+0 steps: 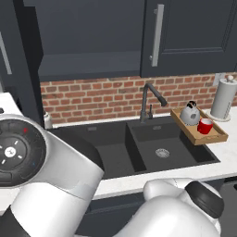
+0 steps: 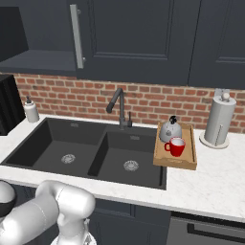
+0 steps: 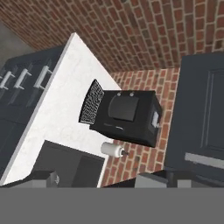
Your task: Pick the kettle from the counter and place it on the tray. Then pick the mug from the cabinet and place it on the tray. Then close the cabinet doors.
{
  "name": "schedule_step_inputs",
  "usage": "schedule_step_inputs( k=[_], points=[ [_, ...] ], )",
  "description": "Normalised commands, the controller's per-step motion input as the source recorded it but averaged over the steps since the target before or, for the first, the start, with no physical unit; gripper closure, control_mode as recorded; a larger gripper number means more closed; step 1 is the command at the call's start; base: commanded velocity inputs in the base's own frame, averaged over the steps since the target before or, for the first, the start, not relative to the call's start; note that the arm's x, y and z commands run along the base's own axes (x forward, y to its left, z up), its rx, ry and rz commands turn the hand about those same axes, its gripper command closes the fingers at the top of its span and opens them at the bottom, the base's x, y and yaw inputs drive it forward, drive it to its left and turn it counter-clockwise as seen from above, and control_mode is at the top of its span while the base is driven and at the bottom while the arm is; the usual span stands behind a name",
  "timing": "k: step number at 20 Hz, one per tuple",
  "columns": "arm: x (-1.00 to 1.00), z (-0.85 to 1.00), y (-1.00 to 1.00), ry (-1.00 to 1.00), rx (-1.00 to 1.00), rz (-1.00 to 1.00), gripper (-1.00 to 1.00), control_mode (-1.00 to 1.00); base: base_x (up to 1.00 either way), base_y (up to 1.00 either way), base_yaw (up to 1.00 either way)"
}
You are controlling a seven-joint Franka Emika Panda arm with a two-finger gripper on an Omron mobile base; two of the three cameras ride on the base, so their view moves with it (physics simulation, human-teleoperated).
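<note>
Closing the cabinet doors is what remains, judging by how things lie.

Left base view: the kettle [image 1: 190, 113] and the mug [image 1: 205, 126] both sit inside the tray [image 1: 217, 137], which rests on the counter [image 1: 229, 155] at the right edge of the sink [image 1: 139, 148], angled toward the brick wall. The kettle is at the tray's back end, the mug just in front of it; whether the two touch I cannot tell. Above, the cabinet [image 1: 88, 65] is open on its left half, with the bare dark shelf exposed. The right-hand door [image 1: 185, 37] lies flush, handle vertical. A dark panel at the far left edge may be the swung-out left door; not certain.

Right base view: same arrangement from the other side. The kettle [image 2: 170, 130] is at the wall end of the tray [image 2: 190, 165], the mug [image 2: 176, 147] nearer the front edge of the counter [image 2: 215, 182]. A paper-towel roll [image 2: 219, 120] stands on the counter just right of the tray. The cabinet opening [image 2: 38, 60] shows at upper left. A soap bottle [image 2: 31, 111] stands at the back left corner of the sink.

Hand view: rolled hard over. The camera looks along the counter at a black boxy appliance [image 3: 127, 117] against the brick, the soap bottle [image 3: 113, 150] near it. The gripper's jaws stand fully apart, holding nothing.

Judgement: both pick-and-place steps look complete; the door step is not yet done.
</note>
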Motion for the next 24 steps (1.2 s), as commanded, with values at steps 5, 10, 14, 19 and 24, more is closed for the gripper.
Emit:
schedule_step_inputs(
  k=[5, 10, 14, 19, 24],
  points=[
    [0.22, -0.04, 0.01, 0.0, 0.0, -0.16, -1.0, -1.0, 0.0, 0.0, 0.0],
    [0.08, -0.01, 0.0, 0.0, 0.0, -0.12, -1.0, -1.0, 0.0, 0.0, 0.0],
    [0.06, 0.0, 0.0, 0.0, 0.0, -0.08, -1.0, -1.0, 0.0, 0.0, 0.0],
    [0.2, 0.0, -0.06, 0.0, 0.0, -0.11, -1.0, -1.0, 0.0, 0.0, 0.0],
    [0.22, 0.0, -0.1, 0.0, 0.0, -0.11, -1.0, -1.0, 0.0, 0.0, 0.0]
  ],
)
